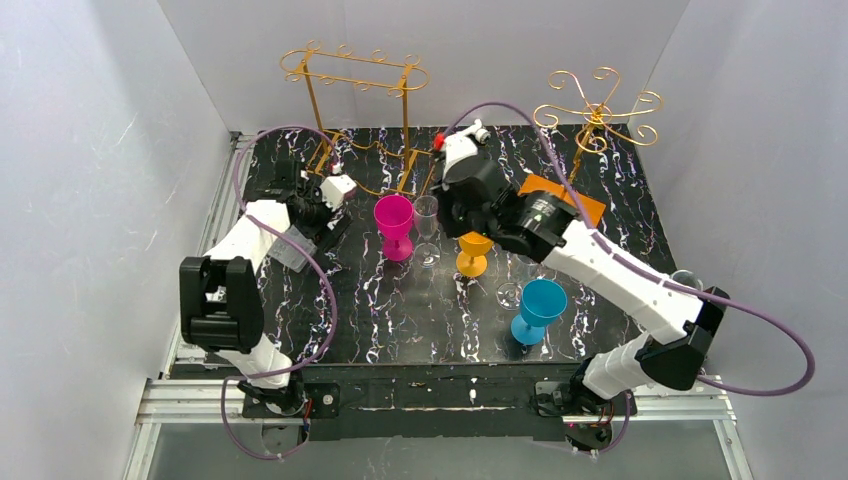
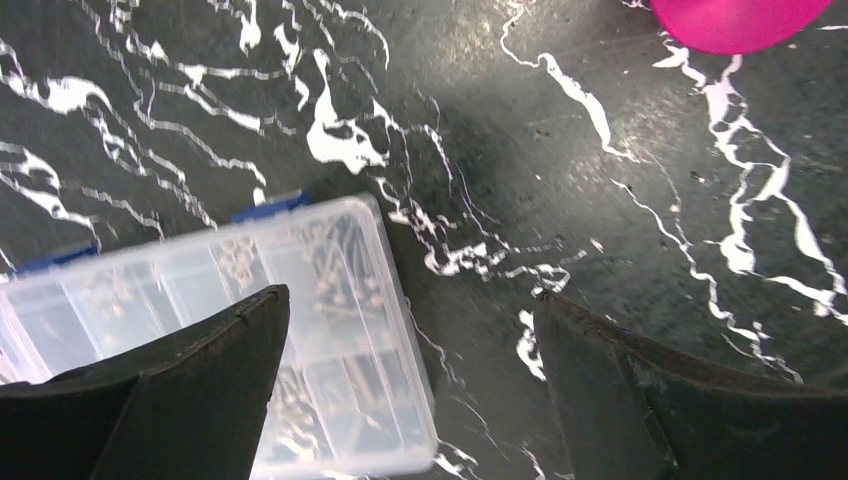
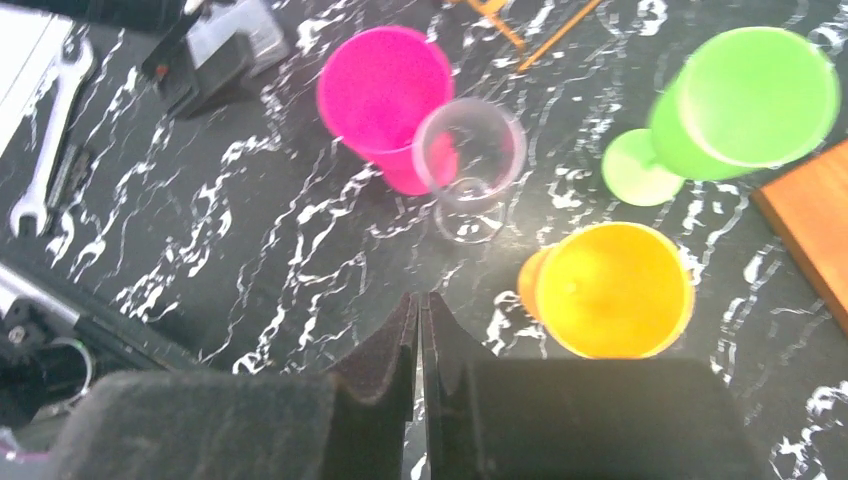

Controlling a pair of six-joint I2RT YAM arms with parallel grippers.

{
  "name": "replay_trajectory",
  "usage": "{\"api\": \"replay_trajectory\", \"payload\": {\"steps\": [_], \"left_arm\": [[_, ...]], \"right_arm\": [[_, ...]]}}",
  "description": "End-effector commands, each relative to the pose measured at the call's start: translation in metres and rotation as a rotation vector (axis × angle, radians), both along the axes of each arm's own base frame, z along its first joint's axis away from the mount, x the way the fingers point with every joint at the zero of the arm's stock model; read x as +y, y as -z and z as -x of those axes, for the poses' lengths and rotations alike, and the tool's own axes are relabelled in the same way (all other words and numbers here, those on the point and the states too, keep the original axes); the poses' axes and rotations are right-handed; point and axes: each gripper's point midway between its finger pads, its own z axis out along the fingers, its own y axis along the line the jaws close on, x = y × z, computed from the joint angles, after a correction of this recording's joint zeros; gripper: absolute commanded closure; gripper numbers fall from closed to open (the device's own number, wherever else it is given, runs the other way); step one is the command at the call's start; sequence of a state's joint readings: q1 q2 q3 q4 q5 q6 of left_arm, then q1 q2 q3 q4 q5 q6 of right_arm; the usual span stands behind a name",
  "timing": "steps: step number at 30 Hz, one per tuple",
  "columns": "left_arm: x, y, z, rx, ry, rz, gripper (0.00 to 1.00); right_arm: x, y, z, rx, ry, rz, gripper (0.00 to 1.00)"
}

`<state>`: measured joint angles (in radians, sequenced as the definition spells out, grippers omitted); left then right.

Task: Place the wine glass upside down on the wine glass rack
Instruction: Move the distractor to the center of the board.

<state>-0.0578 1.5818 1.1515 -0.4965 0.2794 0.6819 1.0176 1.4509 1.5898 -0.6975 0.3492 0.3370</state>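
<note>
My right gripper (image 3: 417, 300) is closed with nothing in it: the two fingers meet with only a thin slit between them. It hangs over the middle of the table (image 1: 400, 320), above bare marble just nearer to me than the glasses.

The clear wine glass (image 3: 470, 160) stands upright with its mouth up, near the table's centre. It is just beside the pink wine glass (image 3: 385, 95), and from my right wrist their rims overlap. The orange wine glass (image 3: 612, 288) is upright to the right of my closed fingers. The green wine glass (image 3: 745, 100) is beyond it, close to the orange board (image 3: 810, 230). The blue wine glass (image 1: 538, 308) stands towards the near right of the table.

The gold wine glass rack (image 1: 355, 75) rises at the far edge, left of centre, close behind the pink and clear glasses. A second gold stand (image 1: 597, 105) sits at the far right corner.

My left gripper (image 2: 410, 298) is wide open and holds nothing. It hovers over the left side of the table, with one finger above a corner of the clear plastic box (image 2: 330, 300). A wrench (image 3: 40, 150) lies near the left edge.
</note>
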Motion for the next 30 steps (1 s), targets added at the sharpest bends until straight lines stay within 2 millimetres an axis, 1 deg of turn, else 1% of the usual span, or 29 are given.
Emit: {"api": "replay_trajectory", "payload": {"steps": [1,5,8,9,11,13,14,18,19,20,23,25,28,30], "left_arm": [[-0.005,0.003,-0.028,-0.085,0.138,-0.094,0.11],[0.000,0.012,-0.045,-0.103,0.157,-0.150,0.17],[0.003,0.020,-0.044,-0.093,0.194,-0.184,0.22],[0.006,0.024,-0.042,-0.087,0.205,-0.202,0.26],[0.014,0.028,-0.038,-0.074,0.217,-0.253,0.37],[0.026,0.029,-0.034,-0.057,0.214,-0.315,0.47],[0.031,0.029,-0.029,-0.048,0.213,-0.342,0.50],[0.049,0.025,-0.010,-0.063,0.229,-0.408,0.51],[0.052,0.024,-0.006,-0.072,0.238,-0.417,0.51],[0.058,0.023,-0.002,-0.077,0.240,-0.450,0.51],[0.071,0.017,0.005,-0.099,0.245,-0.508,0.51],[0.079,0.014,0.010,-0.097,0.244,-0.522,0.50],[0.095,0.012,0.014,-0.098,0.232,-0.559,0.50],[0.113,0.010,0.017,-0.093,0.201,-0.579,0.50]], "right_arm": [[-0.028,-0.031,-0.020,-0.037,0.082,-0.050,0.87],[-0.038,-0.042,-0.035,-0.054,0.112,-0.062,0.87],[-0.054,-0.056,-0.052,-0.062,0.158,-0.089,0.87],[-0.061,-0.060,-0.059,-0.063,0.180,-0.098,0.86],[-0.077,-0.065,-0.073,-0.058,0.225,-0.103,0.84],[-0.083,-0.069,-0.081,-0.056,0.239,-0.107,0.83],[-0.086,-0.071,-0.084,-0.059,0.246,-0.106,0.83],[-0.096,-0.084,-0.097,-0.090,0.265,-0.114,0.83],[-0.097,-0.086,-0.098,-0.096,0.265,-0.111,0.83],[-0.100,-0.090,-0.100,-0.107,0.269,-0.115,0.83],[-0.104,-0.099,-0.102,-0.127,0.273,-0.115,0.83],[-0.109,-0.102,-0.104,-0.137,0.286,-0.105,0.83],[-0.121,-0.103,-0.111,-0.135,0.317,-0.108,0.83],[-0.131,-0.102,-0.116,-0.129,0.336,-0.117,0.82]]}}
